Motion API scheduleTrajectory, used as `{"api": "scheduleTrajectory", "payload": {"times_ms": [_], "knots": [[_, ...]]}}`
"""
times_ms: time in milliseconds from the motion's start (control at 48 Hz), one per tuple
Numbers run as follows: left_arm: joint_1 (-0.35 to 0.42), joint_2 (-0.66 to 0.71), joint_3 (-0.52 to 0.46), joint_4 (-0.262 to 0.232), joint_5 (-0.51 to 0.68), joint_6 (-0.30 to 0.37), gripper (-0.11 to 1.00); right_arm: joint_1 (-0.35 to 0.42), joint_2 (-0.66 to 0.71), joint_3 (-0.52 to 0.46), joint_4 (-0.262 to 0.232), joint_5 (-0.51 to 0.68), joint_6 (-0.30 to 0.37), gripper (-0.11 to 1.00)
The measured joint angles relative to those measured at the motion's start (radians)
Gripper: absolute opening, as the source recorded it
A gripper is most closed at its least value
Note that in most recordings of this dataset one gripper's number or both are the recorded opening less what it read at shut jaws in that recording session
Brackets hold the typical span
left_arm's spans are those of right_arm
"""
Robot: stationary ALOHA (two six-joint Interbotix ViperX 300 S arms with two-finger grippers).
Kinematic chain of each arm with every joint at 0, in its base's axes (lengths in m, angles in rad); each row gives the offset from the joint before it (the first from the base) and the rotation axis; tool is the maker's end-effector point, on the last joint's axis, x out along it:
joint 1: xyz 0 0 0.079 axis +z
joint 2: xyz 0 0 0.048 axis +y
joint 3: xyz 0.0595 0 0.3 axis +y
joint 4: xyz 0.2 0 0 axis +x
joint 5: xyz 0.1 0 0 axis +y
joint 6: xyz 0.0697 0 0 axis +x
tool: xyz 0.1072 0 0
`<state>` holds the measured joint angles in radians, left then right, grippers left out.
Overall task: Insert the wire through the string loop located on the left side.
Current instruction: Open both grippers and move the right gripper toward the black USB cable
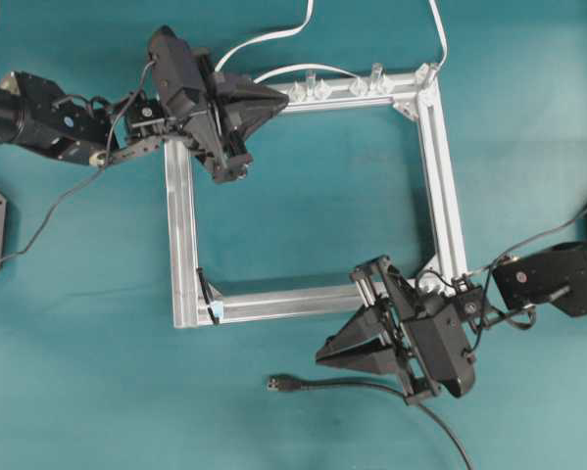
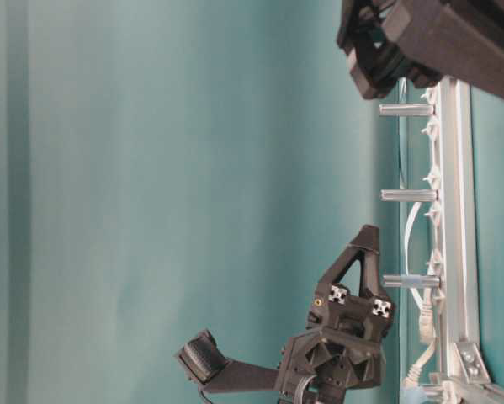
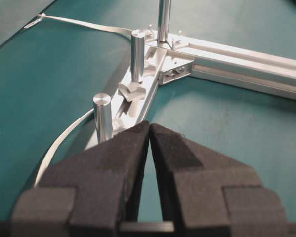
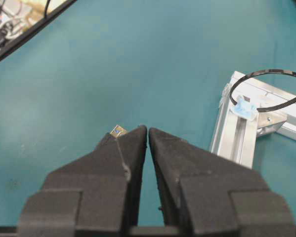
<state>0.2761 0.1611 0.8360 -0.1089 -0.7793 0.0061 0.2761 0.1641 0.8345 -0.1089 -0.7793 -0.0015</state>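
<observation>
While both grippers hang with fingertips pinched together on nothing, the task looks unstarted. The wire [image 1: 371, 387] lies on the table at six o'clock, its plug just beside the right gripper [image 1: 324, 352]. The string loop [image 1: 209, 297] stands at the frame's [image 1: 182, 225] seven-o'clock corner. The left gripper [image 1: 278, 95] hovers at eleven. Next, I judge, the right must open and seize the plug. No containers show.

Wire [image 1: 371, 385]: runs off the overhead frame's bottom edge. In the right wrist view, the right end effector [image 4: 147, 129] hides all but the plug tip. String loop [image 4: 269, 89]: cut off at the right edge.
</observation>
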Motion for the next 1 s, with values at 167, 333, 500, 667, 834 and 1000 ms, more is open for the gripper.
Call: {"api": "scheduleTrajectory", "payload": {"times_ms": [167,333,500,667,834,1000], "knots": [[-0.008,-0.041,0.0,0.038,0.043,0.002,0.0,0.002,0.005,0.002,0.063,-0.002,0.009,0.0],[-0.009,-0.087,0.0,0.041,0.074,0.003,0.0,0.008,0.005,0.002,0.129,-0.025,0.012,0.0],[-0.011,-0.117,0.0,0.041,0.132,0.0,0.0,0.046,0.005,-0.003,0.186,-0.008,0.014,0.0],[-0.018,-0.132,0.0,0.041,0.233,-0.002,0.05,0.086,0.005,-0.012,0.275,0.044,0.015,0.0],[-0.04,-0.161,0.0,0.041,0.284,-0.002,0.5,0.104,0.005,-0.025,0.353,0.072,0.008,0.03],[-0.041,-0.195,0.011,0.041,0.293,-0.002,0.67,0.109,0.005,-0.031,0.433,0.08,-0.006,0.31]]}}
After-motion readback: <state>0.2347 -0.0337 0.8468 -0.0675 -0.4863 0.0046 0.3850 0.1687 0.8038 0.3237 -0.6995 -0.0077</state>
